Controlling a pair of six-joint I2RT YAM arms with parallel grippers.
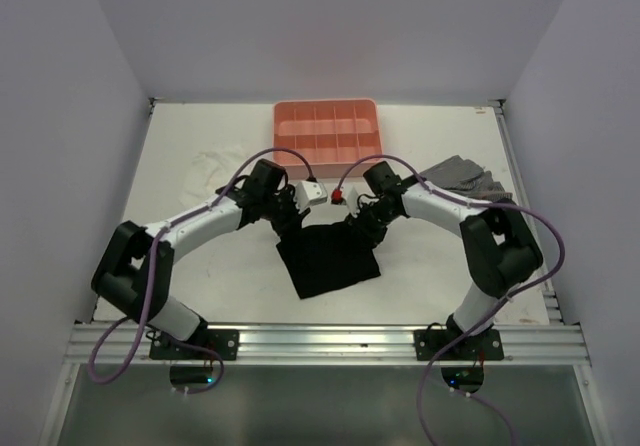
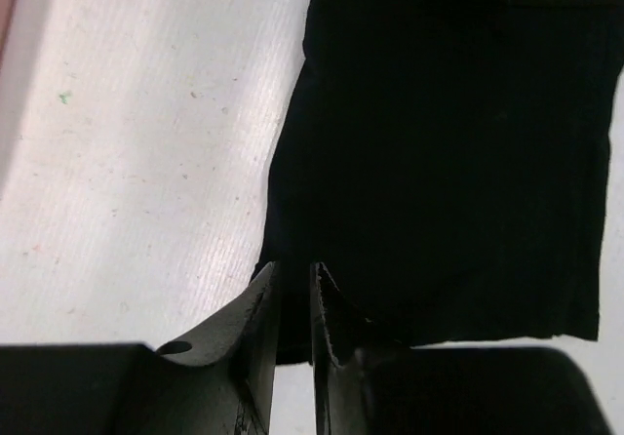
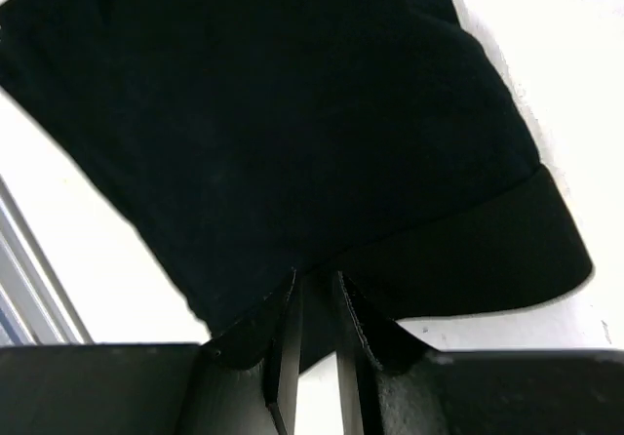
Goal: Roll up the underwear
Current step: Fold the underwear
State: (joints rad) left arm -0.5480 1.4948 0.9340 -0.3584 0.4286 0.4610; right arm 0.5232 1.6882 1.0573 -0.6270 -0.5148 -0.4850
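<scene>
While both arms reach in toward the middle of the desk (image 1: 420, 276), the top camera shows the underwear (image 1: 330, 258) lying flat and slightly askew between them, a black patch near the front rail. The left claw (image 1: 285, 214) sits at its far left corner and the right claw (image 1: 358, 221) at its far right corner. From this height I cannot tell how either claw stands. A pink tray (image 1: 327, 131) lies at the back of the desk, well apart from the underwear. A grey cloth (image 1: 468, 176) is bunched on the right behind the right arm, and a thin white cloth (image 1: 205, 166) lies crumpled on the left.

Seen from the left wrist, the left claw (image 2: 292, 267) has its fingers (image 2: 255, 318) a narrow slit apart, tips at the edge of the underwear (image 2: 448, 162). White desk shows through the lower part of the slit. Whether any fabric is pinched at the tips I cannot tell. The black fabric fills the right half of the view.

Seen from the right wrist, the right claw (image 3: 314, 274) also stands slightly apart, tips meeting the hem of the underwear (image 3: 273, 123), with desk showing between the fingers. A folded band runs along the fabric's near right edge.
</scene>
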